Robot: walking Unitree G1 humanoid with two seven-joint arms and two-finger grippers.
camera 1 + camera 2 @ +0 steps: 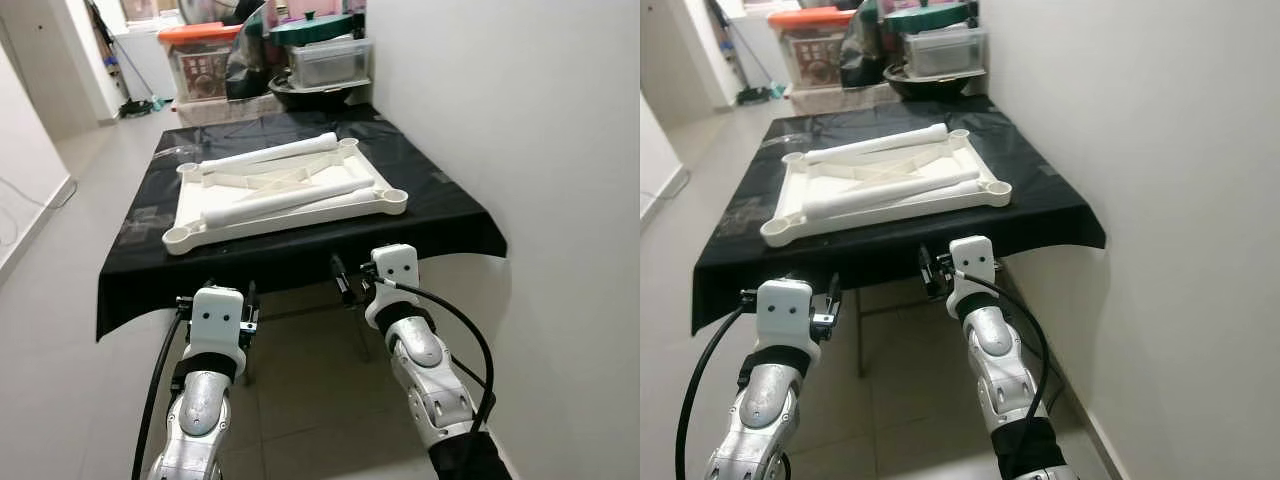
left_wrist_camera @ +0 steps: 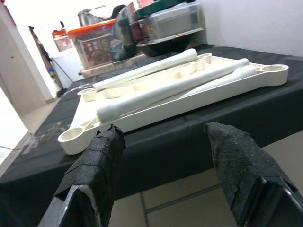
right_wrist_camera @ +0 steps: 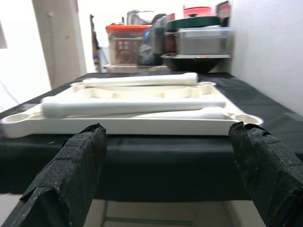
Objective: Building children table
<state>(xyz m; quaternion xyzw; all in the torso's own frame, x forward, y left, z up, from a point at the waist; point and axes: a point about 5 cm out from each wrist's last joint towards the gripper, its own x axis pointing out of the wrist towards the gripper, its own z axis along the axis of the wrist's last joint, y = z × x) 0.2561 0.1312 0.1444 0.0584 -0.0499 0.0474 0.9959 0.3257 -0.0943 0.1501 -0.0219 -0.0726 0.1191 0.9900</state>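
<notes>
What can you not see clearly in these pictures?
- Underside of the white tabletop: it rests on the black cloth, head views.
- Frame under the cloth: hidden by its hanging edge.
- One near leg: partly hidden by another, left wrist view.
- Labels on the orange-lidded box: too small.

The desk wears a black plastic-looking sheet with a faint sheen. On it, the upturned tabletop and its table legs are cream plastic, smooth and matt. Each pincer's fingers are wrapped in rough black cloth tape. The arms are brushed silver metal. The floor is pale, glossy tile.
</notes>
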